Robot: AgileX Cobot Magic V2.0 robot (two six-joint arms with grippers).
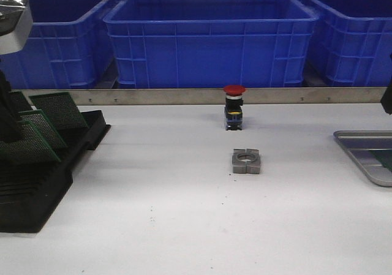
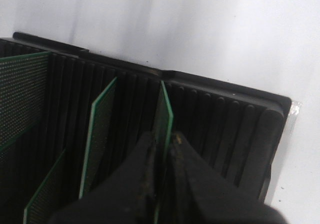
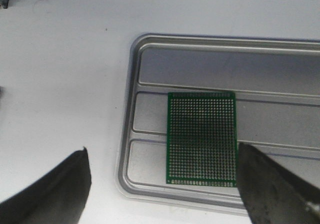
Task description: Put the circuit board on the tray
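Tray (image 1: 362, 155) (cut off at frame edge) hides its board.

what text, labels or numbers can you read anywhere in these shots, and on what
None can be read.
Red-capped push button: no legible marking.
Circuit board on the tray: only a hole grid, with no print.
Boards in the black rack: no print visible.
Blue bins: no labels.

Left gripper (image 2: 162, 156) pinched closed on a board; right gripper (image 3: 162, 184) spread wide.
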